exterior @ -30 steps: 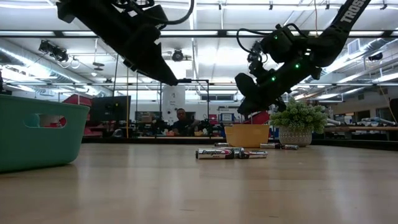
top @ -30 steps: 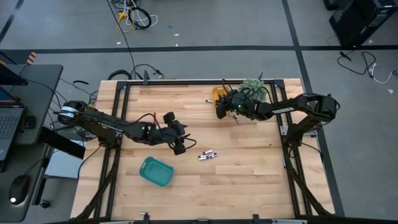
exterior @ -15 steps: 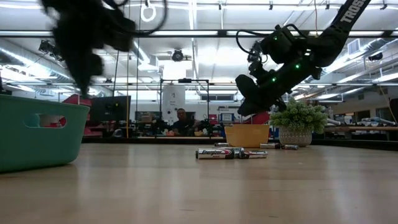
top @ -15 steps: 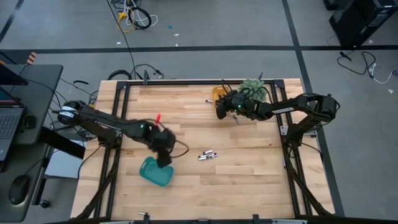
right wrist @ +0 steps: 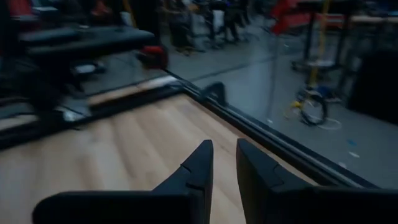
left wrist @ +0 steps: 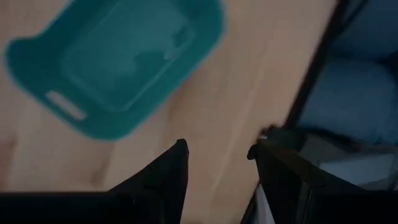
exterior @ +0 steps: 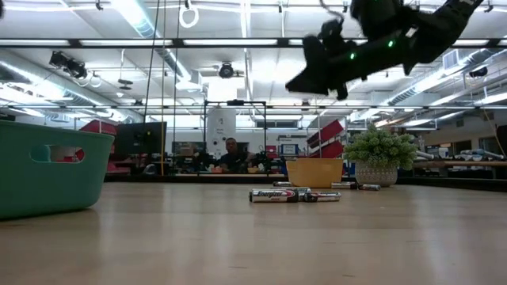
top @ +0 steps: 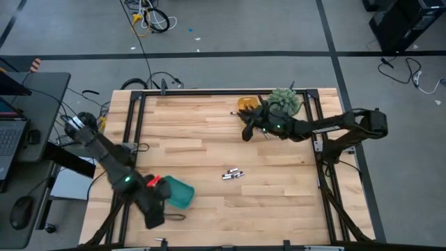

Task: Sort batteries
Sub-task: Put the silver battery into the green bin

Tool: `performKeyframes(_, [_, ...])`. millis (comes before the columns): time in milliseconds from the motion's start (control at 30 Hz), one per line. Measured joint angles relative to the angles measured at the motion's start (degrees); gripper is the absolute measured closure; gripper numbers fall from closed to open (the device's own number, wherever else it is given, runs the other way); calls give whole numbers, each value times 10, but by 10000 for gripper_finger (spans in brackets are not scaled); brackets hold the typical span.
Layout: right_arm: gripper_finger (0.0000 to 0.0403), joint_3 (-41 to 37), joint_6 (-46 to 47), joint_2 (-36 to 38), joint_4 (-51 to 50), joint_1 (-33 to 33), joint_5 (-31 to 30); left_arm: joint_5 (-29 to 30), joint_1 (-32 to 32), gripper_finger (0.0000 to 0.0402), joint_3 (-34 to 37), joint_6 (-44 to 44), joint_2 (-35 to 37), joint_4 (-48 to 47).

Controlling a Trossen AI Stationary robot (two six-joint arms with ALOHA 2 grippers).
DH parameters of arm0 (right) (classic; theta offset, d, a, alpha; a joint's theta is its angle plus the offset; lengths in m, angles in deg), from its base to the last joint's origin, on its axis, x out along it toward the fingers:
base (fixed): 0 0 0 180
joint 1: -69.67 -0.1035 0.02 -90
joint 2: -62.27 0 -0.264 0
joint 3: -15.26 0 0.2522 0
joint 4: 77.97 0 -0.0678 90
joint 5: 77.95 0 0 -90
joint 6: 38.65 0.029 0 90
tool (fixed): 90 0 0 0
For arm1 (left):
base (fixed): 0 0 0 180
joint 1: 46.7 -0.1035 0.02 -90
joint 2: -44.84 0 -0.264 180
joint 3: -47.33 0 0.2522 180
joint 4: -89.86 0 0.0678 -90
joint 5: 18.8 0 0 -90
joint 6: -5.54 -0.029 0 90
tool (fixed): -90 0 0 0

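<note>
Left wrist view: left claw (left wrist: 217,152) gapes (blurred) beside teal tray (left wrist: 118,62); right claw's (right wrist: 224,158) grip unclear.

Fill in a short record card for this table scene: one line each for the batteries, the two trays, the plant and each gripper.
batteries: small cluster lying mid-table, a few more by the plant
teal tray: front left of table
yellow tray: far side, beside the plant
plant: far right corner
left gripper: at the table's front left edge, jaws open, empty
right gripper: raised beside the yellow tray, jaws slightly apart, nothing between them

A teal tray (top: 180,193), a yellow bin (exterior: 314,172), black-and-silver batteries (exterior: 295,195), pale wooden table (top: 209,139).
</note>
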Motion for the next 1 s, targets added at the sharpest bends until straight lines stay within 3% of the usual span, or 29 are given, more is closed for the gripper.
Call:
performKeyframes(100, [346,0,-1,26,1,-33,0,62,60,219,0,4,-13,49])
performKeyframes(267, [347,0,0,45,0,-81,0,80,120,220,1,5,-69,93])
performKeyframes(533, [348,0,31,46,-21,-139,-1,52,169,220,1,66,-178,240])
performKeyframes(700, [351,0,42,46,-24,-170,-1,-7,176,220,1,69,-238,272])
performKeyframes(1000, [351,0,42,46,-25,-188,-27,-81,162,220,-10,92,-262,319])
